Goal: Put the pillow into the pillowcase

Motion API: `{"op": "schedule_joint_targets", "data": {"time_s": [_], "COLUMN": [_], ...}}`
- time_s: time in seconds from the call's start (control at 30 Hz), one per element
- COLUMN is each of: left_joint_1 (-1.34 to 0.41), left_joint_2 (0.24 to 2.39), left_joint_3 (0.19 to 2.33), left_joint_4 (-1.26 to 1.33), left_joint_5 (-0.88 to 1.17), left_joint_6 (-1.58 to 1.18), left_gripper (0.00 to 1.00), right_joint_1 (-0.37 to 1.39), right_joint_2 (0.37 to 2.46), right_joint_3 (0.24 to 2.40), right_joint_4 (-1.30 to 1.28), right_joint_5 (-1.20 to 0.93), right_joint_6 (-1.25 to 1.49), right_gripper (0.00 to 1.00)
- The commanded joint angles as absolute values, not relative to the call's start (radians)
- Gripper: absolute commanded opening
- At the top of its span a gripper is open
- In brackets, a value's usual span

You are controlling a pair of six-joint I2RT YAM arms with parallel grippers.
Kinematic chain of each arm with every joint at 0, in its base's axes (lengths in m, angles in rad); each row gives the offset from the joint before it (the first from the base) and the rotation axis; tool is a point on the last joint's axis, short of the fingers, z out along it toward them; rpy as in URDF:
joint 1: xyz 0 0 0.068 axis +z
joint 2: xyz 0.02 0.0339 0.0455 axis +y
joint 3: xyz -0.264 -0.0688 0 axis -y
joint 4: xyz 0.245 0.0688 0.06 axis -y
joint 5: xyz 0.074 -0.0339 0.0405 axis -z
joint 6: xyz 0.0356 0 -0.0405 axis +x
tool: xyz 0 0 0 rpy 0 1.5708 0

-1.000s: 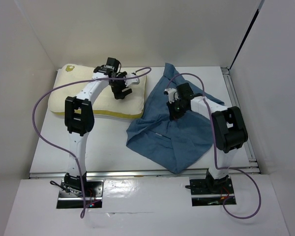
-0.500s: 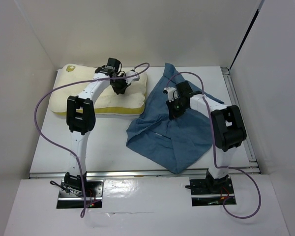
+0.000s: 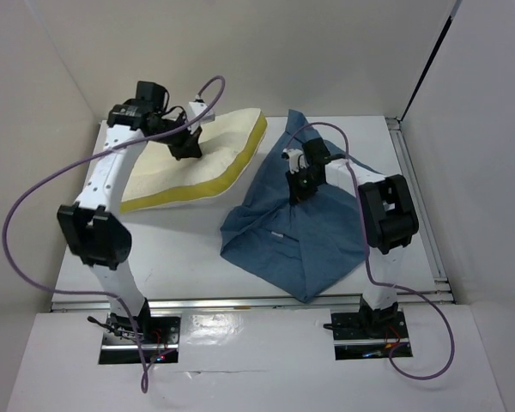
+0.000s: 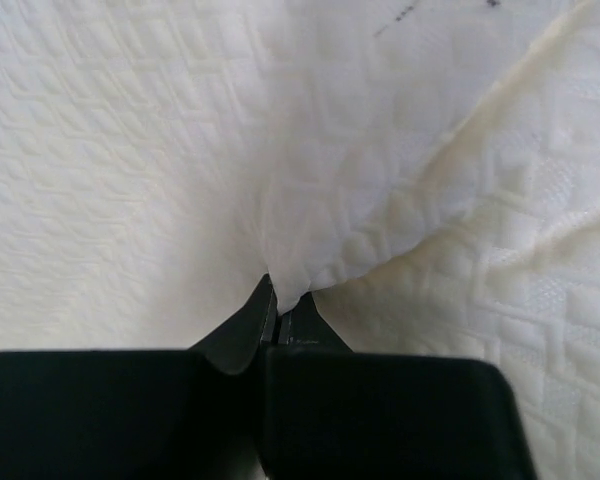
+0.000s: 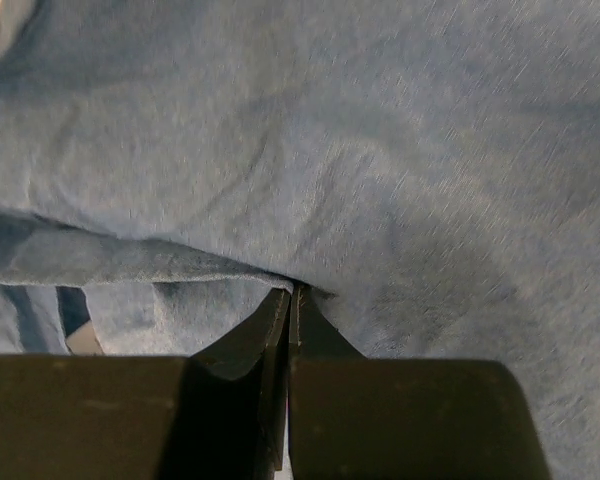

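Left jaws clamped on fold of pillow, far left; pillow tilted. Right jaws pinching pillowcase cloth; pillowcase crumpled on surface, right of pillow.

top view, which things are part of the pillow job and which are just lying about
Job: pillow, pinched in the left claw; pillowcase, pinched in the right claw.
Not the job: table; purple cables.

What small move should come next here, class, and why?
Probably the left pincer swings the pillow right, toward the pillowcase: it grips the pillow's cover with one edge raised, while the right pincer pinches the pillowcase cloth.
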State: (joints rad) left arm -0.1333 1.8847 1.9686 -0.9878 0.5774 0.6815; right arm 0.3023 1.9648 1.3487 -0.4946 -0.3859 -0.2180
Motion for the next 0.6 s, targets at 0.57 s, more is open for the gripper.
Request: {"op": "schedule_joint_targets", "data": {"time_s": [0.57], "left_joint_1": [-0.278], "left_joint_2": [1.500], "left_joint_3": [1.559], "left_joint_4": [-1.289], "left_joint_5": [0.836], "left_joint_6": [0.813], "left_gripper": [0.00], "right_joint_1": [0.278], "right_joint_2": [2.103], "right_joint_3": [1.718], "right_joint_4": [-0.425], "right_joint_5": [-0.371], "right_joint_6": [-0.057], "right_gripper": [0.00]}}
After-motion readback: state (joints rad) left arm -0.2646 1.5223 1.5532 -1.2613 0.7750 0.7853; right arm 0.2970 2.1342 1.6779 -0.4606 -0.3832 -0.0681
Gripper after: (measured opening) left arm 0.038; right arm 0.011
